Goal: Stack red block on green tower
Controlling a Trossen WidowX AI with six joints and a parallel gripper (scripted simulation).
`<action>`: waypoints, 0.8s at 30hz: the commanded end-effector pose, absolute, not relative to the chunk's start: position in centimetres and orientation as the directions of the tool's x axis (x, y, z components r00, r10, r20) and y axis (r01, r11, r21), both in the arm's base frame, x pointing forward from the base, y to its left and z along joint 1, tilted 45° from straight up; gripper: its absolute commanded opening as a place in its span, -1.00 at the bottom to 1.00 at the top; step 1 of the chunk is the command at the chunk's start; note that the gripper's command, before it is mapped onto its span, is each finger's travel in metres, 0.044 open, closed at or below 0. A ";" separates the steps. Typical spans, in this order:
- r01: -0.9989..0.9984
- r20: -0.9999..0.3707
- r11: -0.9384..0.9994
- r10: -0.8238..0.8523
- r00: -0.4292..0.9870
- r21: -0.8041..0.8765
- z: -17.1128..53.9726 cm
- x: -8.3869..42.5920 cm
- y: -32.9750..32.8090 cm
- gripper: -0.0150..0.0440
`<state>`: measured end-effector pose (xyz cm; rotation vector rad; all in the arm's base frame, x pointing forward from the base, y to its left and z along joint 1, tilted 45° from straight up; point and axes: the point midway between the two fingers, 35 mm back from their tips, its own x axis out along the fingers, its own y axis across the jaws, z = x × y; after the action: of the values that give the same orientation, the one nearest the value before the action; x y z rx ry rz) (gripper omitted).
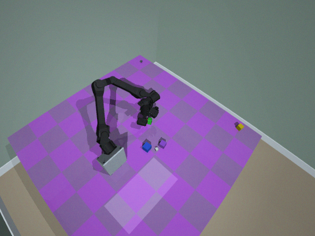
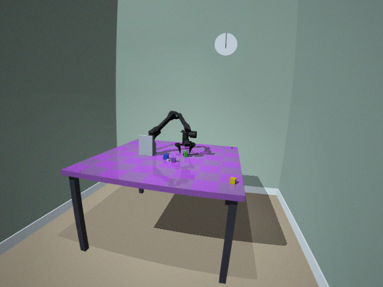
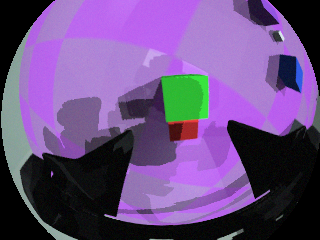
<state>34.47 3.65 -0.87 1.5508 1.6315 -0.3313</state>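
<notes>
We judged the task barely begun: our gripper (image 3: 176, 160) hung wide open and empty above the red block (image 3: 183, 131), which sat beside the green tower (image 3: 186, 98), ungrasped.

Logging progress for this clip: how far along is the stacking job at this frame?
Early stage. Done: the open hand hovers above the two blocks. In hand: nothing; the fingers stand wide apart with the red block on the table between them, right beside the green tower. Left: lower, close on the red block, lift it, set it on the upright tower and let go.
</notes>
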 end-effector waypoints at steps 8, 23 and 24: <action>0.919 -0.706 0.193 0.698 0.117 0.344 -2.1 34.5 4.9 1.00; 0.919 -0.706 0.193 0.698 0.117 0.344 -2.2 34.5 4.9 0.82; 0.919 -0.706 0.193 0.698 0.117 0.344 -2.2 34.5 4.9 0.73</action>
<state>34.51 4.90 -2.19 1.5530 1.6350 -0.3331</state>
